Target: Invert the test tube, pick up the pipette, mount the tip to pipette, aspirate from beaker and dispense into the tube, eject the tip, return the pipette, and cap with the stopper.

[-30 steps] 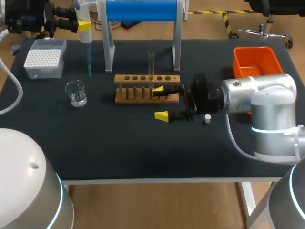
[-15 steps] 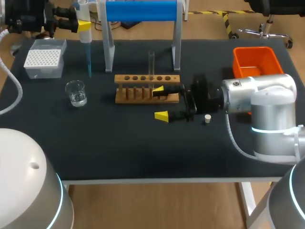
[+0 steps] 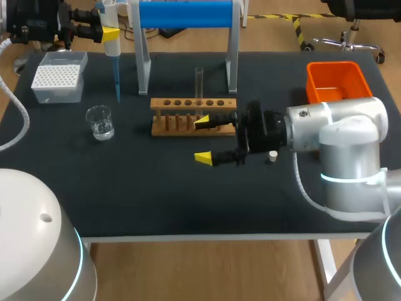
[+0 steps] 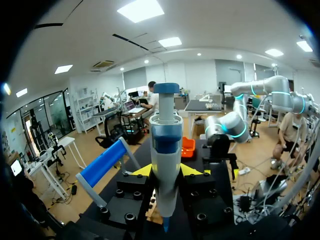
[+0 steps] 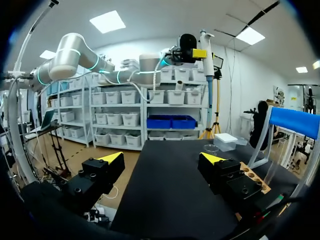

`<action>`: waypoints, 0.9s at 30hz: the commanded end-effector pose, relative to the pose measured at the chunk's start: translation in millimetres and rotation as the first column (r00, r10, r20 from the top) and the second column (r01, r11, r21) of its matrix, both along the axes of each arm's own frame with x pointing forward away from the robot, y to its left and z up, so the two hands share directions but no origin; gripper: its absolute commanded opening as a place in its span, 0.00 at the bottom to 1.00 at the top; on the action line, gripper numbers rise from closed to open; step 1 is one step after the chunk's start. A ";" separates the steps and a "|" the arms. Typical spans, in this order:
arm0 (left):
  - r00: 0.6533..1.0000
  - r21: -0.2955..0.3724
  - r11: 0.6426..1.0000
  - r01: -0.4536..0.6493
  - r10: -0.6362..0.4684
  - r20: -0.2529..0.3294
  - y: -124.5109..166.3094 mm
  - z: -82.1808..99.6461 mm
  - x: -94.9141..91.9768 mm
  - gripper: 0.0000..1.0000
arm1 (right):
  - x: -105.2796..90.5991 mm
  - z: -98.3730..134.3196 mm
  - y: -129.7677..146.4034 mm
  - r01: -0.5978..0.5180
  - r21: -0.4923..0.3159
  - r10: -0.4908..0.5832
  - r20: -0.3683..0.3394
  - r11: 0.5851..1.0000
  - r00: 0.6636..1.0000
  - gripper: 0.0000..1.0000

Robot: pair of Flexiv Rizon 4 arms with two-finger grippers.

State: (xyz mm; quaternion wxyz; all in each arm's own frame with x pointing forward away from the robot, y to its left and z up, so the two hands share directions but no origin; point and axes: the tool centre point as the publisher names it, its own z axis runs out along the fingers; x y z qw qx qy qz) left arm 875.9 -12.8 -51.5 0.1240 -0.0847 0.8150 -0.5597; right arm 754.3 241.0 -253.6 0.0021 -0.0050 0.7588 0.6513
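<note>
1. The left gripper [image 3: 108, 30] hangs over the far left corner of the tabletop [image 3: 156, 194]. Its fingers are closed on the pipette [image 3: 111, 25] from two sides. In the left wrist view, the left gripper's [image 4: 166, 171] yellow tips flank the white and blue barrel of the pipette [image 4: 165, 145].
2. The pipette stands upright with a blue tip [image 3: 117, 81] mounted. The tip's point is above the tabletop, between the tip box [image 3: 58, 76] and a leg of the blue roll stand [image 3: 188, 14].
3. The tip box sits near the far left corner. The beaker [image 3: 100, 121], with clear liquid in it, stands just nearer the front edge.
4. The wooden rack [image 3: 193, 116] is at the tabletop's middle, and the test tube [image 3: 199, 83] stands upright in one of its holes.
5. The right gripper [image 3: 203, 139] lies level, its fingers spread wide and holding nothing. One yellow tip is at the rack's near side; whether it touches cannot be told. The other is over bare tabletop.
6. The stopper [image 3: 272, 155] lies on the tabletop beside the right wrist.
7. An orange bin [image 3: 335, 80] sits at the far right corner.
</note>
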 end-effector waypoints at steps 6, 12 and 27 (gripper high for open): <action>1.000 -0.001 1.000 0.001 -0.001 0.002 0.1 -0.3 0.4 0.00 | 6.4 -2.5 29.8 0.049 -0.039 -0.049 0.021 0.998 0.999 1.00; 1.000 -0.001 1.000 0.001 -0.001 0.002 0.1 -0.3 0.4 0.00 | 9.3 -10.3 48.5 0.090 -0.065 -0.087 0.045 0.994 0.995 1.00; 1.000 -0.001 1.000 0.001 -0.001 0.002 0.1 -0.3 0.4 0.00 | 14.0 -18.5 68.0 0.113 -0.071 -0.109 0.064 0.991 0.992 1.00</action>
